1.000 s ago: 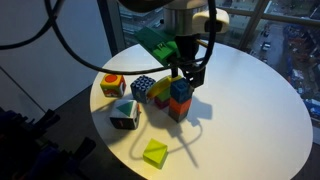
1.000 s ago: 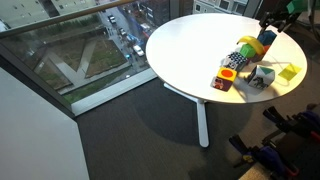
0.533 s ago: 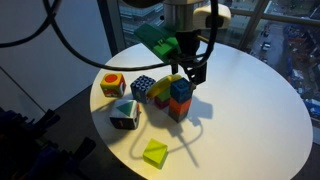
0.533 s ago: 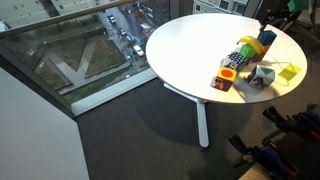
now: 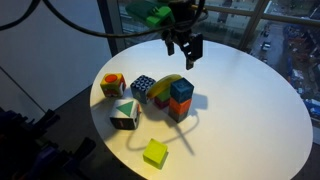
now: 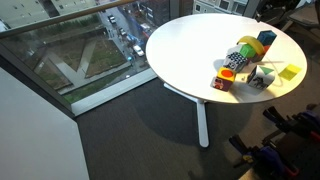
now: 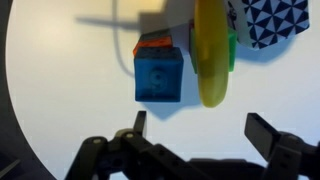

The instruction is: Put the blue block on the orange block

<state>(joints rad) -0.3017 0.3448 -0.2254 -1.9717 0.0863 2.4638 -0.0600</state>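
Observation:
The blue block point(image 5: 181, 89) sits on top of the orange block point(image 5: 179, 108) on the round white table point(image 5: 250, 100). The stack also shows in an exterior view point(image 6: 265, 38). In the wrist view the blue block point(image 7: 158, 73) covers the orange block point(image 7: 152, 45), which shows only as a thin edge. My gripper point(image 5: 186, 46) is open and empty, raised above and behind the stack. In the wrist view the gripper point(image 7: 199, 124) has its jaws wide apart, clear of the blocks.
A yellow banana-shaped piece point(image 5: 168, 84) leans beside the stack. A checkered cube point(image 5: 143, 87), a multicoloured cube point(image 5: 112, 85), a white cube with green triangle point(image 5: 123, 113) and a yellow-green block point(image 5: 155, 152) lie around it. The table's edge is close to the yellow-green block.
My gripper has risen straight up from the stack and away from the blue block, which stays on the orange block.

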